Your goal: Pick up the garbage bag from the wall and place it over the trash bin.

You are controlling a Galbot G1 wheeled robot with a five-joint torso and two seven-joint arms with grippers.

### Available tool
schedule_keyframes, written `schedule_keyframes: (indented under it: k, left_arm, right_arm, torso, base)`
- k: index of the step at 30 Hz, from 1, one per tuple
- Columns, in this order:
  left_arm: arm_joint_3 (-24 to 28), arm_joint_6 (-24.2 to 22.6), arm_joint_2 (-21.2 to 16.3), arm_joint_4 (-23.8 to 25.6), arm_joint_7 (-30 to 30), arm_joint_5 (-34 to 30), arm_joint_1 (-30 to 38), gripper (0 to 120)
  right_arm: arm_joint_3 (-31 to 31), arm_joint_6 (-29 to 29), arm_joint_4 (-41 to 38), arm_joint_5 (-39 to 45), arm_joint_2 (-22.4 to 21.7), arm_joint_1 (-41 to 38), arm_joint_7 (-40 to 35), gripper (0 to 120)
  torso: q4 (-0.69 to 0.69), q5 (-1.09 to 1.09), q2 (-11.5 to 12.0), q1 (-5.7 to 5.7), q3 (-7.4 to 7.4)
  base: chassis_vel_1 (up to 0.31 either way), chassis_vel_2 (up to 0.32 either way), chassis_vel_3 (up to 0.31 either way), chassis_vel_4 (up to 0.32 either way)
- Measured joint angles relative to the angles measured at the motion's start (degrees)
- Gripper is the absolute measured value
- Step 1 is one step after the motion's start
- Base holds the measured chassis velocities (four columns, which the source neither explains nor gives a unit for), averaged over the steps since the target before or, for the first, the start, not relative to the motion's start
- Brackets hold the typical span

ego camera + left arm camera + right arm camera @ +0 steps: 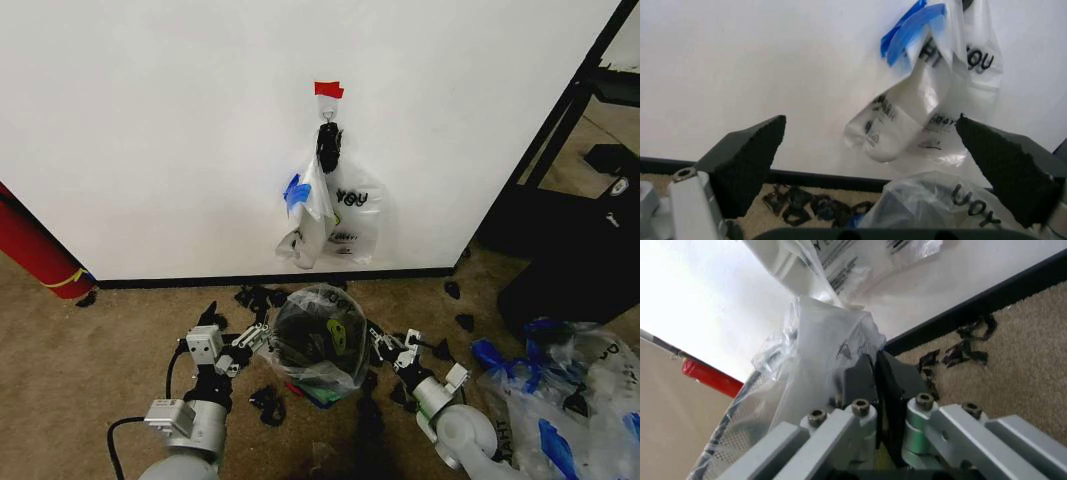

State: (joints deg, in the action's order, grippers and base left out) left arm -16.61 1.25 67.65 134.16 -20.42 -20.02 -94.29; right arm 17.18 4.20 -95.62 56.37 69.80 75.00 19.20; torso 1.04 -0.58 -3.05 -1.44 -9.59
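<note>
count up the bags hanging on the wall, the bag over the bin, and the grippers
hanging bags: 2, blue-patched bag and YOU bag
fitted bag: 1
grippers: 2, left gripper and right gripper
total: 5

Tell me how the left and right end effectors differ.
The left end effector has its fingers spread wide and holds nothing; the right end effector is shut, pinching the plastic bag. The left sits on the bag's left side, the right on its right. Both are low, at the bag's edge.

Head high; wrists low, wall (150, 130)-facing.
</note>
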Motion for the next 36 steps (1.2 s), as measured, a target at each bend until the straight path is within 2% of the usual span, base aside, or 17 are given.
schedule_keyframes:
  k: [4,5,9,11,13,15,20,21,22,36]
  left_arm:
    - [0.01,0.05,0.03,0.0,0.0,0.05,-0.05,100]
    - [0.02,0.1,0.04,0.0,0.01,0.1,-0.1,100]
    - [0.09,0.29,0.15,0.0,0.03,0.41,-0.42,100]
    - [0.13,0.32,0.18,0.0,0.04,0.46,-0.46,100]
    - [0.19,0.35,0.21,-0.01,0.05,0.47,-0.48,100]
    - [0.2,0.36,0.21,-0.02,0.05,0.47,-0.48,100]
    - [0.18,0.44,0.25,-0.02,0.06,0.52,-0.65,100]
    - [0.18,0.44,0.25,-0.02,0.06,0.52,-0.65,100]
    - [0.18,0.48,0.28,-0.02,0.06,0.56,-0.79,100]
    - [0.69,0.72,0.05,-0.32,0.09,0.96,-0.86,100]
  right_arm:
    - [0.0,-0.03,-0.07,-0.01,0.04,0.04,-0.08,11]
    - [0.0,-0.03,-0.11,-0.02,0.06,0.06,-0.16,21]
    - [0.11,-0.21,-0.49,0.15,0.19,0.05,-0.07,37]
    - [0.12,-0.21,-0.49,0.15,0.2,0.05,-0.02,40]
    - [0.11,-0.16,-0.47,0.08,0.21,-0.01,0.04,30]
    - [0.06,-0.13,-0.38,-0.02,0.26,-0.09,0.07,27]
    - [-0.2,-0.02,0.23,-0.37,0.64,-0.5,0.11,6]
    - [-0.2,-0.02,0.23,-0.37,0.64,-0.5,0.11,6]
    - [-0.22,-0.02,0.26,-0.38,0.69,-0.56,0.11,1]
    - [0.12,-0.23,-0.45,-0.03,0.7,-0.2,0.03,0]
  torso:
    - [0.0,0.0,0.0,0.0,0.0]
    - [0.0,0.0,0.0,0.0,0.0]
    - [0.0,0.0,0.0,-0.01,0.0]
    - [0.0,0.0,0.0,-0.01,0.0]
    - [0.0,0.0,0.0,-0.01,0.0]
    - [0.0,0.0,0.0,-0.01,0.0]
    - [0.0,0.0,0.0,-0.01,0.0]
    - [0.0,0.0,0.0,-0.01,0.0]
    - [0.0,0.0,0.0,-0.01,0.0]
    - [0.0,0.0,0.0,-0.01,0.0]
  base:
    - [0.0,0.0,0.0,0.0]
    - [0.0,0.0,0.0,0.0]
    - [0.0,0.0,0.0,0.0]
    - [0.0,0.0,0.0,0.0]
    - [0.0,0.0,0.0,0.0]
    - [0.0,0.0,0.0,0.0]
    - [0.0,0.0,0.0,0.0]
    - [0.0,0.0,0.0,0.0]
    - [0.0,0.0,0.0,0.0]
    - [0.0,0.0,0.0,0.0]
